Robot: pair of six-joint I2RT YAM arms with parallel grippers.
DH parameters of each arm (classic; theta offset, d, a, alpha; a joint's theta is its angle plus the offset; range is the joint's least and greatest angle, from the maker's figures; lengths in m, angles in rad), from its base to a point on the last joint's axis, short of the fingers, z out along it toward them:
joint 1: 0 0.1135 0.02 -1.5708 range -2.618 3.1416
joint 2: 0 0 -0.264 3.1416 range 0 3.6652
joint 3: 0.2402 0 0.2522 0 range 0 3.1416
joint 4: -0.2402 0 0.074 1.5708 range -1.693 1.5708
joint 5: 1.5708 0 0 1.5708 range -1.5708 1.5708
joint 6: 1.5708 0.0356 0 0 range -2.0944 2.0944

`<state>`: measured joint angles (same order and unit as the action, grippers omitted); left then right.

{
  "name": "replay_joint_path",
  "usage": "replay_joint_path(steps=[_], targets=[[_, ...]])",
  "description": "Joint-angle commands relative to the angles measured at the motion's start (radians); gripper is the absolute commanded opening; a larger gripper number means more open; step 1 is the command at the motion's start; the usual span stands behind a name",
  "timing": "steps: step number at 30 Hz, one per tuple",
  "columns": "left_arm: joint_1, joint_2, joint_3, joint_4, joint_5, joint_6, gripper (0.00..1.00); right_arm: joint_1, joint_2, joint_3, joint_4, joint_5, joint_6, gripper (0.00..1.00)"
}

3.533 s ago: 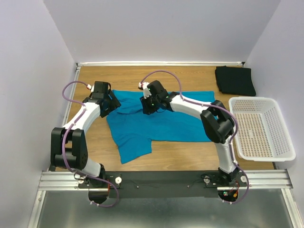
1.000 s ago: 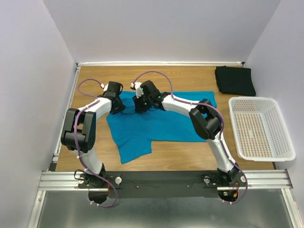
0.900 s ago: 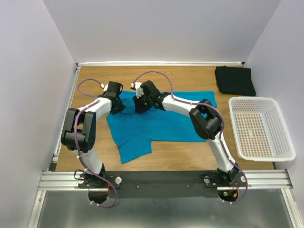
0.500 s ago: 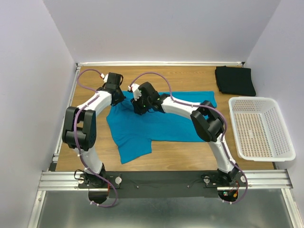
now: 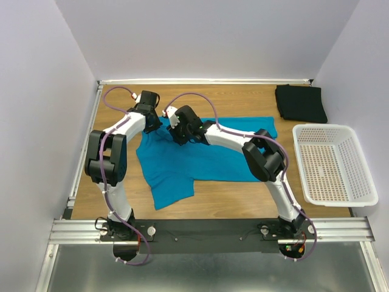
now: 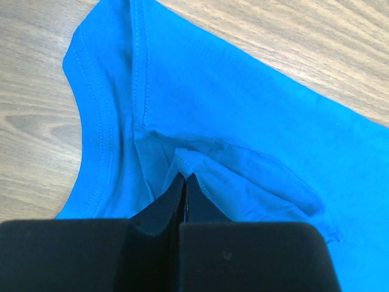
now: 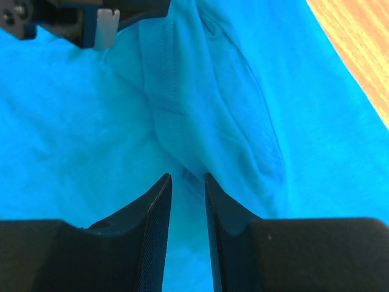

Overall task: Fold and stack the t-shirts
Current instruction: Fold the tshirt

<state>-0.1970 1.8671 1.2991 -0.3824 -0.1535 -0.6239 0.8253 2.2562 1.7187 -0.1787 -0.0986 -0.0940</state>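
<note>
Teal t-shirt (image 5: 200,158): spread unfolded across the middle of the wooden table (image 5: 243,100), one sleeve trailing toward the lower left of the overhead view. I see its upper left corner bunched up where both arms meet.

Black t-shirt (image 5: 301,103): folded square in the upper right corner of the table, well apart from both arms. A white basket (image 5: 331,126) stands just below it at the right edge.

Left arm: rises from its base at the lower left, elbow bent at the left side, forearm reaching up to the shirt's upper left corner. Left gripper (image 6: 184,176): clenched, with a small peak of teal cloth (image 6: 243,121) pinched at the fingertips, beside the stitched hem.

Right arm: climbs from the lower right, elbow at the shirt's right half, forearm stretched far leftward so its wrist sits just beside the left one. Right gripper (image 7: 187,179): jaws stand a narrow gap apart over the teal cloth (image 7: 61,121), with a stitched ridge running into the gap. I cannot tell whether they grip it.
</note>
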Motion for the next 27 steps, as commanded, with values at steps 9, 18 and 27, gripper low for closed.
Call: replay_joint_path(steps=[9,18,27], targets=[[-0.004,0.052,0.071,-0.029,-0.032,0.013,0.04,0.006,0.054,0.024,0.010,0.028,-0.021,0.36],[-0.004,0.098,0.117,-0.038,-0.037,0.015,0.04,0.006,0.045,0.022,0.010,0.060,-0.039,0.36],[-0.004,0.147,0.158,-0.058,-0.044,0.018,0.04,0.011,0.005,0.012,0.012,0.079,-0.043,0.36]])
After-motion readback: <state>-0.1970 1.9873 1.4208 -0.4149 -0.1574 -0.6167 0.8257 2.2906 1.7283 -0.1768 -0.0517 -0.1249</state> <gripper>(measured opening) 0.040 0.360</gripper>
